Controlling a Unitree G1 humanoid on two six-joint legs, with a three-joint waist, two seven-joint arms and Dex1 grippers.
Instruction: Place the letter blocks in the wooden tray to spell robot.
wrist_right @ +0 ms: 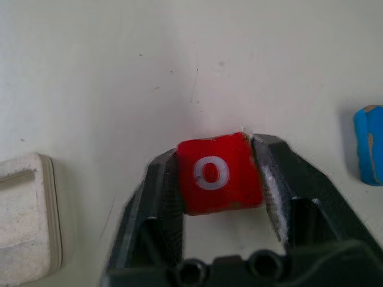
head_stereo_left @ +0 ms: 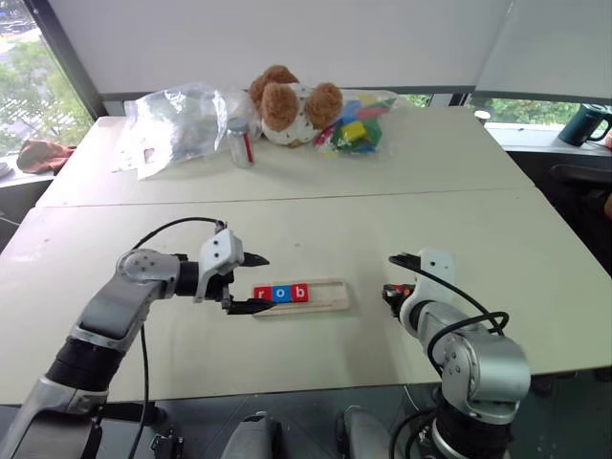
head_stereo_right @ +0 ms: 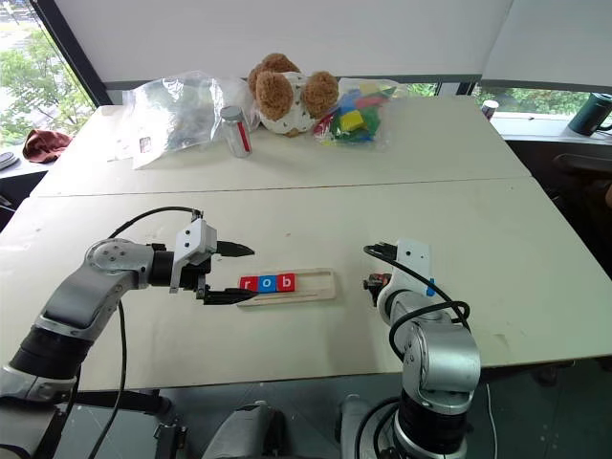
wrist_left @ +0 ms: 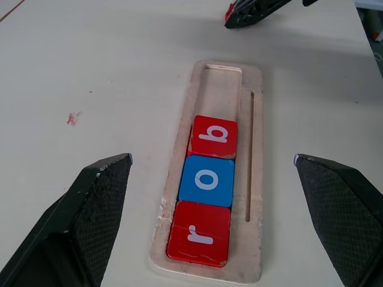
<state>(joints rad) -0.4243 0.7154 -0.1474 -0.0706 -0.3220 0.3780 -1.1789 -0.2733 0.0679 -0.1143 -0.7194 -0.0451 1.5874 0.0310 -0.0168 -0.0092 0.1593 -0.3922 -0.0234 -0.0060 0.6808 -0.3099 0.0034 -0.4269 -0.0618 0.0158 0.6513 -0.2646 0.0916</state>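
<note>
The wooden tray (head_stereo_left: 328, 295) lies on the table in front of me. It holds three letter blocks in a row: red r (wrist_left: 199, 233), blue o (wrist_left: 207, 180) and red b (wrist_left: 214, 136); the tray's right end is bare. My left gripper (head_stereo_left: 269, 282) stands open at the tray's left end, one finger on each side of it. To the right of the tray, my right gripper (wrist_right: 216, 149) is shut on a red o block (wrist_right: 218, 173), just above the table. A blue block (wrist_right: 368, 143) lies on the table beside that gripper.
At the far side of the table are a teddy bear (head_stereo_left: 287, 105), a clear plastic bag (head_stereo_left: 177, 124), a small jar (head_stereo_left: 239, 142) and a bag of multicoloured toy blocks (head_stereo_left: 356, 129). A dark mug (head_stereo_left: 585, 122) stands on the sill at the far right.
</note>
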